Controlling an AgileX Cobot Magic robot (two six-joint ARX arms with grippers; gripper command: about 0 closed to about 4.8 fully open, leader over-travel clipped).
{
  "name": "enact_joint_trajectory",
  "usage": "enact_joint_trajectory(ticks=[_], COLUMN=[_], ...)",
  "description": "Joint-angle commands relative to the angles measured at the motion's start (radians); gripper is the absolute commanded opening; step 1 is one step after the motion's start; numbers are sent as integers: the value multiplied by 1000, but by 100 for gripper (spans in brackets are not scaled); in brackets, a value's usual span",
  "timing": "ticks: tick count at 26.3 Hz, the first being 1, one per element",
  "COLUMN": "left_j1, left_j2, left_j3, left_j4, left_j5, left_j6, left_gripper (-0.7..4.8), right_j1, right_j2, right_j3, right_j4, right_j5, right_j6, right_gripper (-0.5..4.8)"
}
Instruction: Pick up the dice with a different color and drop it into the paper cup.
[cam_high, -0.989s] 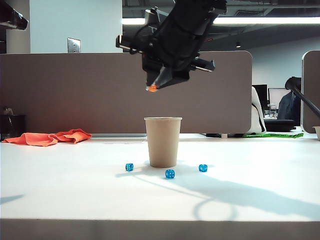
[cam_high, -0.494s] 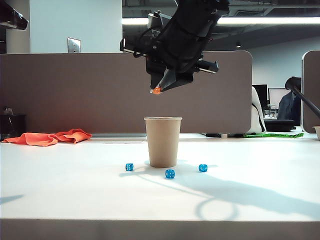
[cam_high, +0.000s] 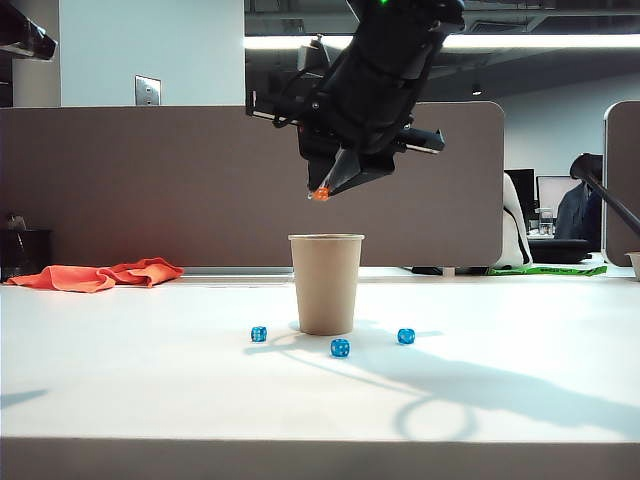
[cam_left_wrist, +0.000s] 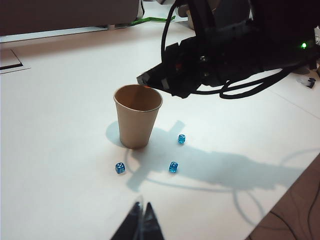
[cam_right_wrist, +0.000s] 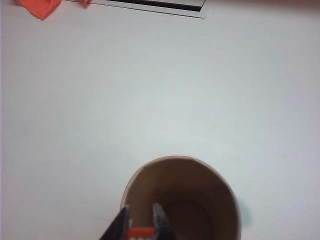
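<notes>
A pale office table (cam_high: 120, 370) fronts a grey partition, with an orange cloth (cam_high: 98, 275) lying far to the left, well apart from the work. Nearer the middle stands the paper cup (cam_high: 326, 283), upright and empty, with three blue dice (cam_high: 340, 347) on the table around its foot. Above it hangs the right gripper (cam_high: 321, 192), its jaws narrowed onto the orange die (cam_high: 320, 194), which sits clamped between the tips over the near edge of the cup's mouth in the right wrist view. The left gripper (cam_left_wrist: 141, 220) waits high and off to the left with its tips together, holding nothing. The carry looks done, and the drop is the step in hand. The next move probably calls for a slight shift toward the cup's centre, then parting the jaws. Nothing blocks the opening; the risk is the die clipping the rim (cam_right_wrist: 150, 162).
</notes>
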Motion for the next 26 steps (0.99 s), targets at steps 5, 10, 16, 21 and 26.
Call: enact_joint_trajectory(ticks=[5, 10, 16, 21, 26], left_j1=[0, 0, 0, 0, 0], left_j2=[0, 0, 0, 0, 0], left_j3=[5, 5, 5, 6, 6], left_j4=[13, 13, 13, 13, 13], left_j5=[2, 2, 2, 3, 2], left_j6=[-3, -3, -3, -3, -3], left_gripper=[-6, -6, -6, -6, -6], right_j1=[-1, -1, -2, -11, -8], right_j2=[4, 4, 6, 27, 36], right_j3=[3, 3, 3, 3, 3], right_j4=[3, 15, 66, 91, 92], right_j5=[18, 32, 47, 46, 45], right_j6=[-3, -3, -3, -3, -3], right_gripper=[55, 55, 55, 55, 55])
